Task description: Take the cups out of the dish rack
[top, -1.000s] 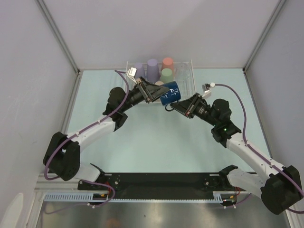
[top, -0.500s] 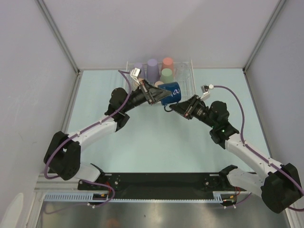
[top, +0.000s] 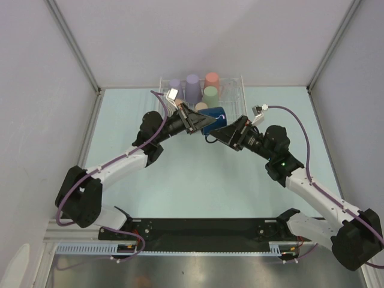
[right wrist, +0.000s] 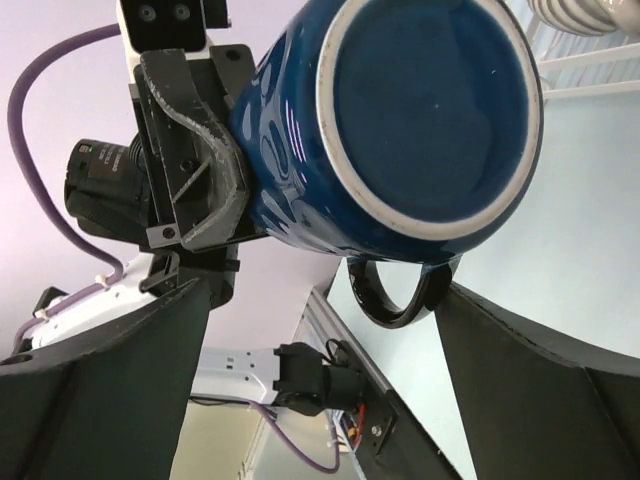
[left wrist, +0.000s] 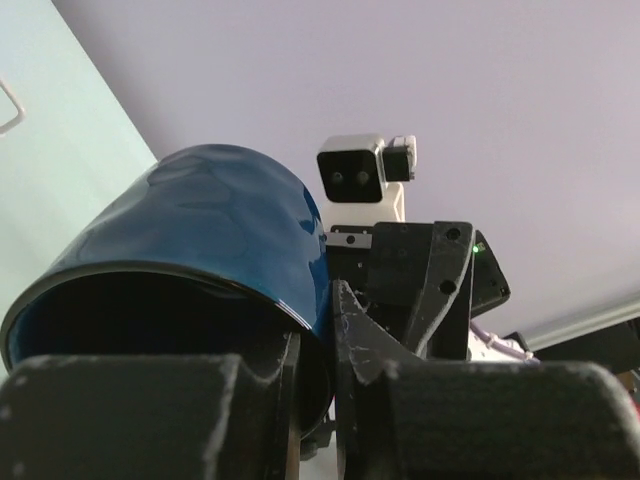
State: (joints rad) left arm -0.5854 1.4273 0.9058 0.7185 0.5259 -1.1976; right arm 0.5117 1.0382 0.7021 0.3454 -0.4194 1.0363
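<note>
The dark navy mug [top: 213, 118] is held above the tabletop [top: 198, 180], just off the 6 o'clock edge of the dish rack [top: 241, 90]. It lies tilted on its side, with its handle hanging at 6 o'clock. The left hand [top: 197, 122] is clenched on the mug's wall at the rim, from the mug's 9 o'clock. The right hand [top: 223, 133] sits at the mug's 4 o'clock with its fingers spread wide. The handle hangs between them, and no contact is seen.

In the rack are seen two lavender cups [top: 192, 87], a salmon pink cup [top: 212, 80], a pale green cup [top: 210, 95] and a tan cup [top: 201, 107].

The step in hand is judged to be a pass of the mug to the left hand. The right hand is best drawn straight back, clear of the handle, before the mug is swung. A rim pinch on glazed ware may slip, so the mug should be turned upright slowly and lowered base first onto bare tabletop, well apart from the rack.

No brand, label or writing can be read; only light glints show on the glaze.
</note>
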